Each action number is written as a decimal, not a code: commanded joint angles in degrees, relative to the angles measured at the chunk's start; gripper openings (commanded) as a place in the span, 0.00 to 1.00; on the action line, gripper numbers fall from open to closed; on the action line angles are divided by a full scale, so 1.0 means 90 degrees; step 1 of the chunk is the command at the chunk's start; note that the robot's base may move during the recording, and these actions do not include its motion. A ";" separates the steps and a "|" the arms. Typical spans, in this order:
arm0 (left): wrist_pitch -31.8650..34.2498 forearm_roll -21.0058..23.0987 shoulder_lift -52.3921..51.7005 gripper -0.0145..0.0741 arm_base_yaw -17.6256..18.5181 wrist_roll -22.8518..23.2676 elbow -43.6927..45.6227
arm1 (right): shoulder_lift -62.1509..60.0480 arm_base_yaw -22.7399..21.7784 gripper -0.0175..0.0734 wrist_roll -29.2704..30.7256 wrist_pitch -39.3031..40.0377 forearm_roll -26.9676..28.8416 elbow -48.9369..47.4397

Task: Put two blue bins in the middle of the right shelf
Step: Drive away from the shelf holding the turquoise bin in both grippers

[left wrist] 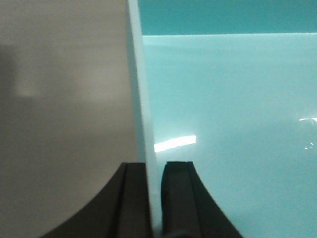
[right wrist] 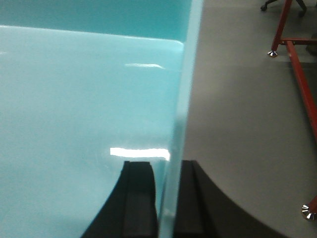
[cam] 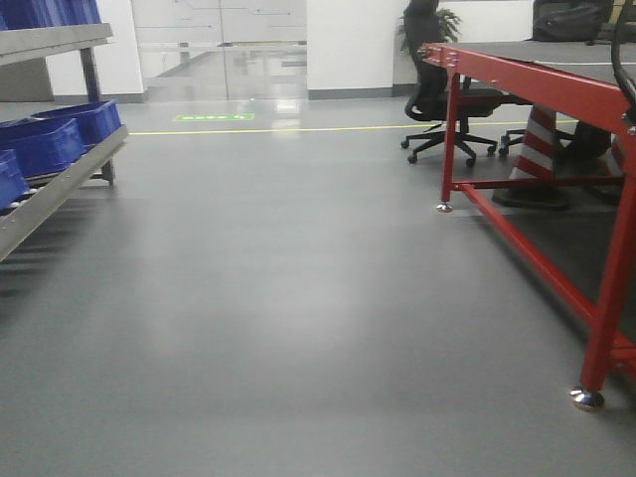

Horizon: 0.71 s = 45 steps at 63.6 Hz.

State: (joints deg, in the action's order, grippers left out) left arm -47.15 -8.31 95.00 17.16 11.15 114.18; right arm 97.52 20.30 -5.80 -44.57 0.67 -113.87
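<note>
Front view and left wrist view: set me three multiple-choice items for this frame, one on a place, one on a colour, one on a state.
1. In the front view, the shelf with bins stands:
A) at the left
B) at the right
C) dead centre

2. The table frame is:
A) yellow
B) red
C) black

3. The left tool is:
A) open and empty
B) out of view
C) shut on a bin wall

Answers:
1 A, the shelf runs along the left edge.
2 B, its legs and rails are red.
3 C, both fingers press the thin wall between them.
</note>
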 commanded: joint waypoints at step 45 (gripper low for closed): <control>0.0399 0.0380 -0.0075 0.04 0.0096 -0.0041 0.0081 | -0.0093 0.0094 0.02 0.0083 0.0439 0.0344 -0.0095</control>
State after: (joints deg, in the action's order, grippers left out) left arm -47.15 -8.31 95.00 17.16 11.15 114.18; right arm 97.52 20.30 -5.80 -44.57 0.67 -113.87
